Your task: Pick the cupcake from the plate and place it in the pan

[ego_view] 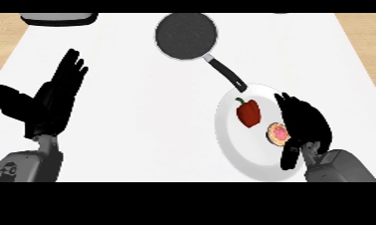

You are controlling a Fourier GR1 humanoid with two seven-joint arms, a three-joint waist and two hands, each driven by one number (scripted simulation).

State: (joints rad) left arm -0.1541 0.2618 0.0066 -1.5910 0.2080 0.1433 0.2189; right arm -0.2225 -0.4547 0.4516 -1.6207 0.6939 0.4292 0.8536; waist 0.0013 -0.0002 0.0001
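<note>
We are reading this as the approach-to-grasp step. The right hand point(308, 122) is hovering over the right part of the white plate point(241, 155), its fingers spread and fairly straight, thumb apart from them, and closed on nothing. The cupcake point(277, 133) is sitting on the plate just to the left of that hand's palm, level with the gap between thumb and fingers. We are not able to tell whether the hand is touching it or only overlapping it from above. We are judging the pick as not yet made.

The next move, as we are judging it, is calling for the hand to settle lower and slightly leftward and to curl fingers and thumb round the cupcake's sides. After that it calls for a lift and a carry forward and to the left of the hand, to the dark round pan point(186, 35), which is lying well apart from it. The pan's black handle point(225, 72) is running back toward the plate's far rim, just ahead of the fingertips, so the carry path is asking for clearance there. A red bell pepper point(248, 112) is lying on the plate just beyond the cupcake, to the hand's left and a little forward; the closing fingers should be keeping off it.

The cupcake is showing small and round, with a pink top and a pale tan rim, upright as far as we are making out.

The left hand point(57, 97) is resting open, fingers up, far across the white tabletop point(147, 119).
</note>
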